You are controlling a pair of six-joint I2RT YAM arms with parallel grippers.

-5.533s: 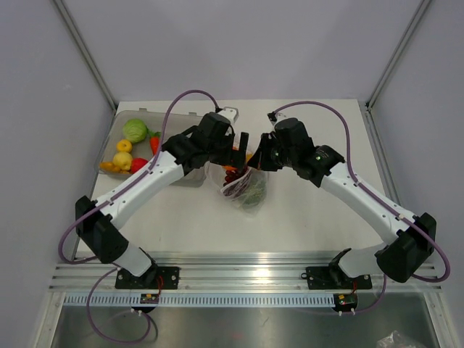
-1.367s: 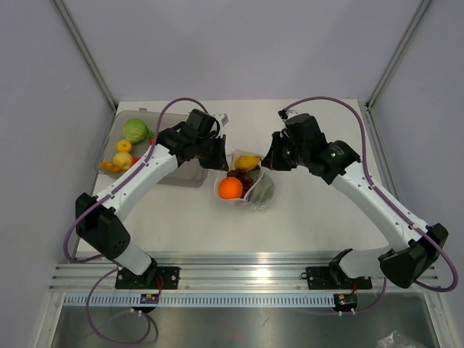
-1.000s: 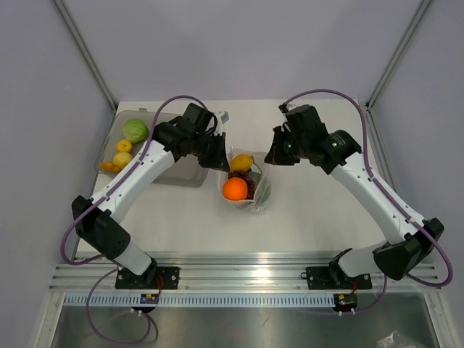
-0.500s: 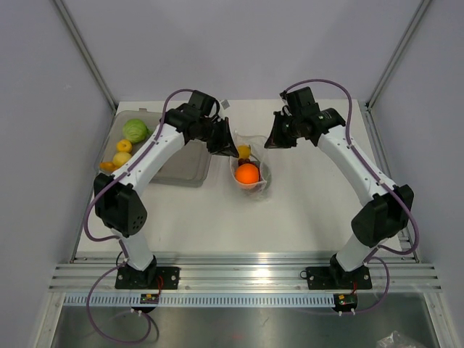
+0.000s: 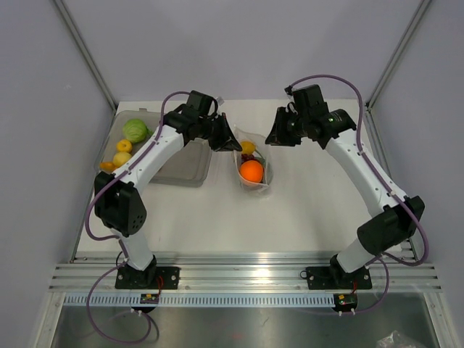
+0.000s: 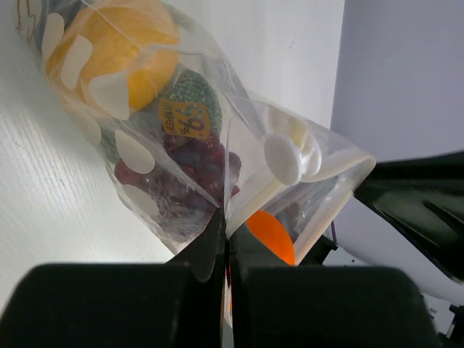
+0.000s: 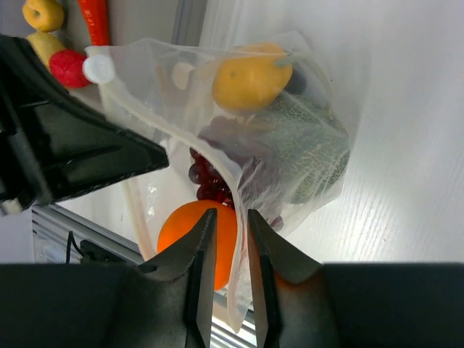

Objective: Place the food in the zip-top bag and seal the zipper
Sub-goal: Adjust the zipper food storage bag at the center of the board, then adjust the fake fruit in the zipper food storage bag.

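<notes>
White bench below, the zip-top bag is near its middle, full of food, one corner pinched in the closed left gripper. The right gripper stands narrowly parted beside the mouth. With the zipper unsealed, the bag could sag and spill the orange.

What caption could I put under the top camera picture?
The left gripper pinches a clear bag holding an orange and other toy food, with the right gripper close beside it.
</notes>
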